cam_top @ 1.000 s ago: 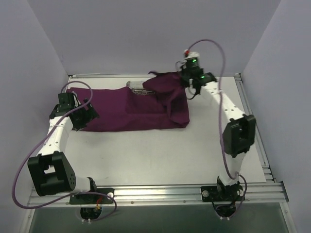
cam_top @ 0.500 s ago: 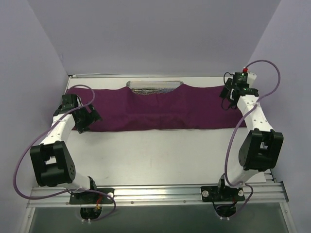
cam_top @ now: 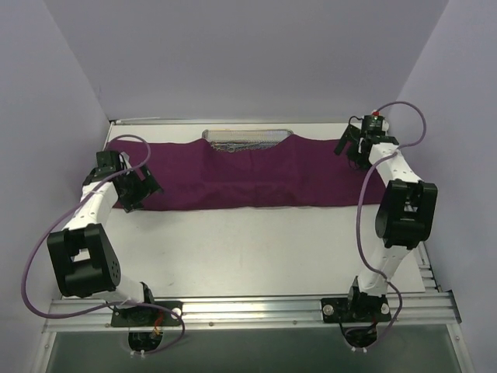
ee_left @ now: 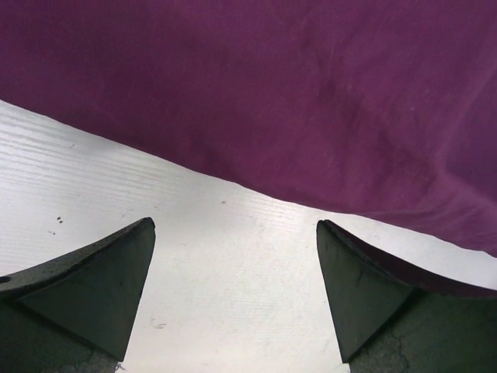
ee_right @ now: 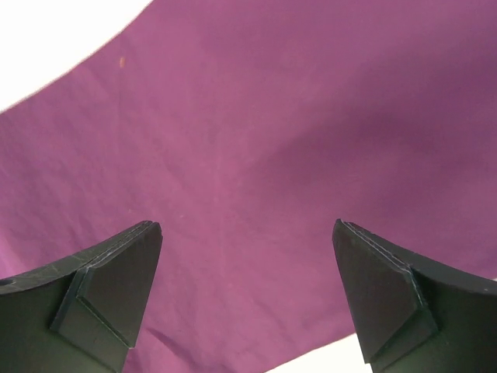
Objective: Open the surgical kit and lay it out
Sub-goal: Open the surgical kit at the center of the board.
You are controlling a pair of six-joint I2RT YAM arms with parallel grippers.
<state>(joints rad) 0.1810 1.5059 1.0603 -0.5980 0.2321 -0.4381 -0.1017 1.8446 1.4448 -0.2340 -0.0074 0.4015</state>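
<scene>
**Top and wrist views, wrap spread.** We saw the purple cloth wrap (cam_top: 256,175) lying as a long band across the far half of the table (cam_top: 272,249). The wire-mesh tray (cam_top: 247,137) sat at the wrap's far edge, close to the back wall (cam_top: 233,54). Its contents were too small to resolve.

The left gripper (ee_left: 235,227) stood wide open and empty over bare table, just beside the wrap's near hem. The right gripper (ee_right: 247,225) was equally wide open and empty, directly above the wrap's right end.

We judged three hazards:
- A pull on either end could drag the tray along, since the cloth seemed to lap its near side.
- A shallow pinch could slip off the flat fabric.
- A deep pinch could scrape the fingers on the tabletop.

The surface was plain white and smooth, which gave the cloth little to hold it. Pale lavender walls enclosed three sides, and an aluminium rail (cam_top: 256,311) carried the arm bases along the near edge.
</scene>
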